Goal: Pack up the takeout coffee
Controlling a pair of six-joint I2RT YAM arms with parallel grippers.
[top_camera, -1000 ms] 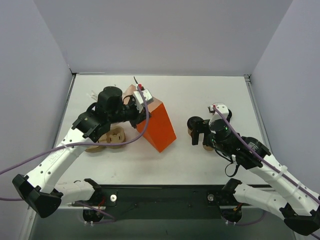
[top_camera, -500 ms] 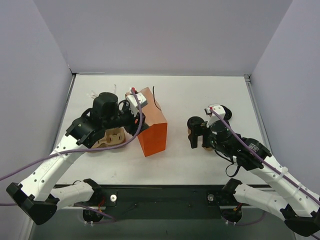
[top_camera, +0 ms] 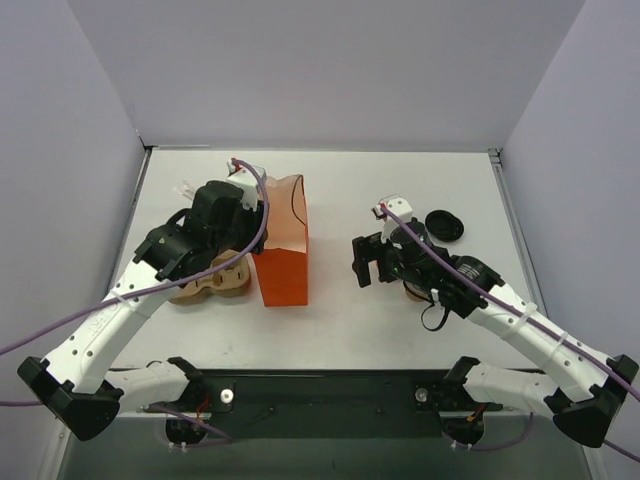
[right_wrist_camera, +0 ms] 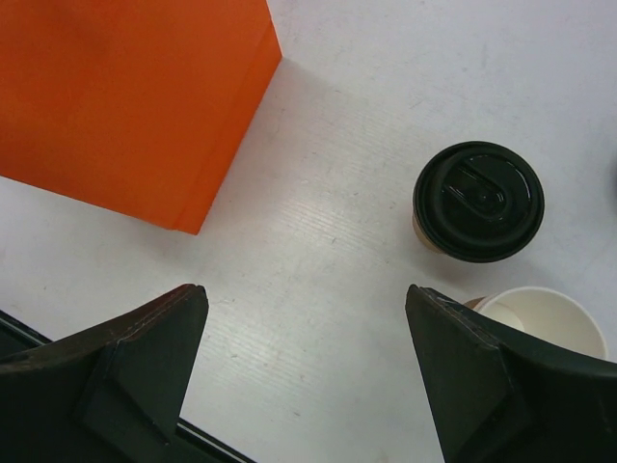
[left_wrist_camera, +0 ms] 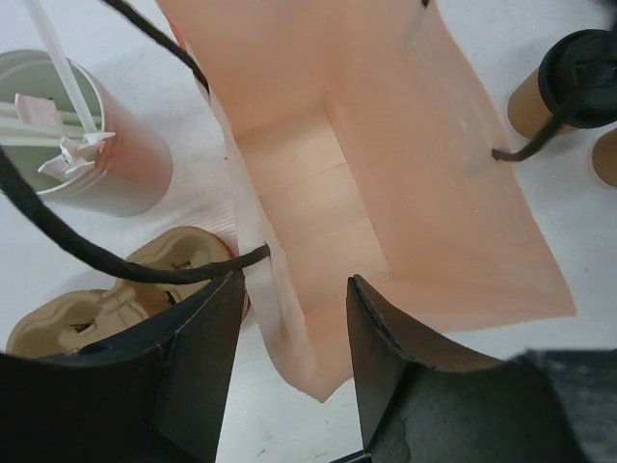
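Orange bag (top_camera: 284, 268) now upright; left claw (left_wrist_camera: 294, 294) released.

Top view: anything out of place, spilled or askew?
One thing: a loose black plastic lid lies alone on the white table, far right, while a tan paper cup stands lidless. The orange paper bag stands upright; nothing spilled.

I'm seeing the orange bag (left_wrist_camera: 386, 193) standing open right beneath the left claw (left_wrist_camera: 294, 289), black cord handles hanging loose. The white stirrer cup (left_wrist_camera: 87, 145) and tan pulp carrier (left_wrist_camera: 58, 333) are sitting just left of that claw. A lidless tan cup (right_wrist_camera: 545, 323) is showing beside the right claw (right_wrist_camera: 304, 299), and a loose black lid (top_camera: 443, 224) is lying apart from it, on the side away from the bag.
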